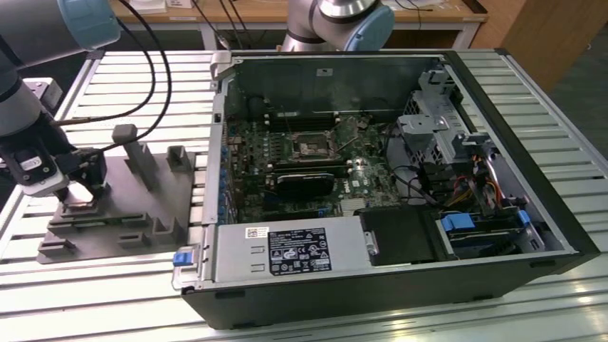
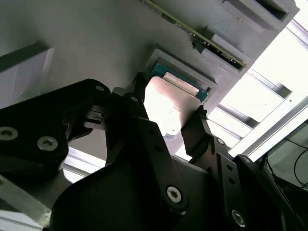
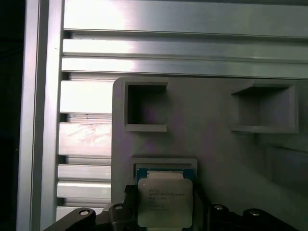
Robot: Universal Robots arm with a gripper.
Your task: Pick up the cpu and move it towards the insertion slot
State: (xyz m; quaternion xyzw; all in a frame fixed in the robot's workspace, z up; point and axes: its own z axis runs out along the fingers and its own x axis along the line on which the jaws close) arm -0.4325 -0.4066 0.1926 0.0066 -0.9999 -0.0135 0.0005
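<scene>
Over the grey fixture plate (image 1: 142, 214), flat silvery-white square cpu (image 3: 165, 202), tight in the pincer's (image 2: 168, 107) grip

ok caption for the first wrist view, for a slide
Fingers clamp the cpu over its pocket in the grey fixture plate, on a slatted metal table

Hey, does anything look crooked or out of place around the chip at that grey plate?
Nothing stands out. The cpu is held square between the gripper's jaws, lined up with its pocket in the grey fixture plate.
</scene>
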